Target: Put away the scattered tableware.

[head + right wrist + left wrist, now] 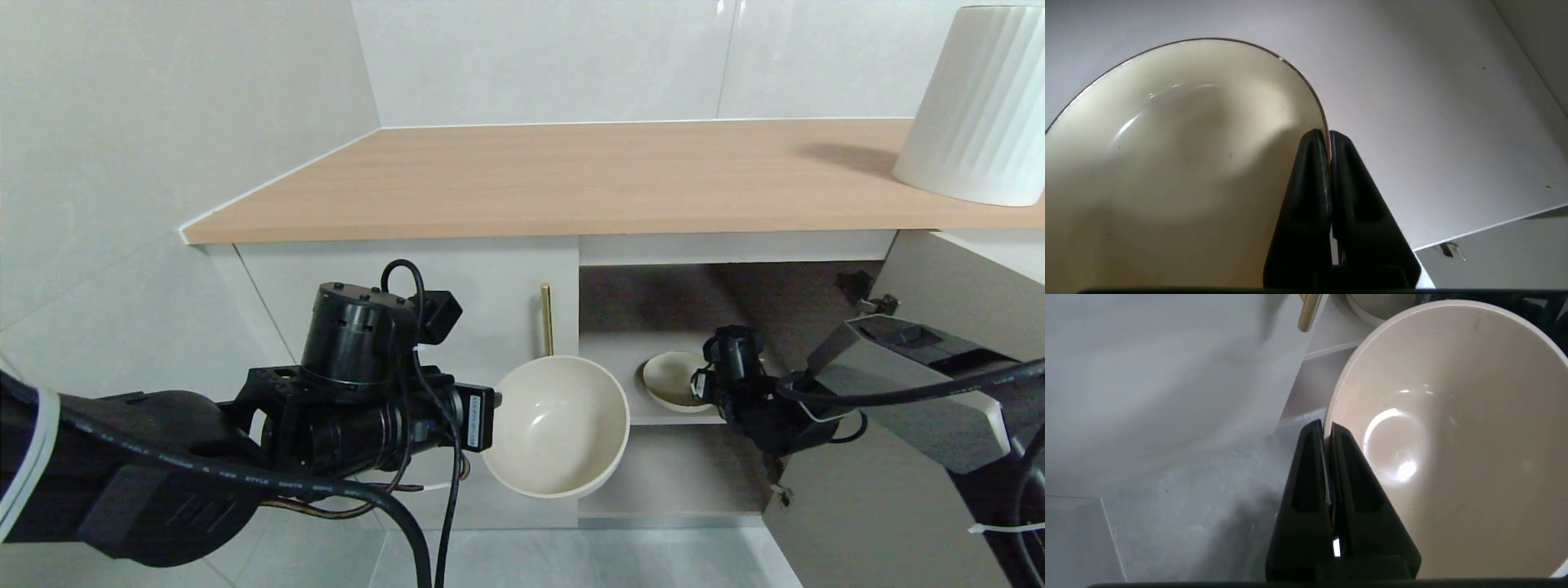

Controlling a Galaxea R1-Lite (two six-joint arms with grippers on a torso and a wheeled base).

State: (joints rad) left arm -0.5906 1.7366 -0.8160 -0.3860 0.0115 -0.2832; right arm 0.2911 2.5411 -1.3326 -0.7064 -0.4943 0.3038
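Left gripper (1328, 453) pinches the rim of a large cream bowl (559, 425), holding it tilted in the air in front of the cabinet (735, 245), just below the brass handle (546, 318) on the closed door (490, 278). Farther right, the right gripper (1330, 151) is clamped on the rim of a smaller cream bowl (671, 380) inside the open compartment, at shelf (608, 347) level. A white ribbed container (980, 106) stands far right on the wooden counter (571, 171).

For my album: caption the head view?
Left jaws pinch a bowl before the open cabinet; right jaws pinch a dish inside.
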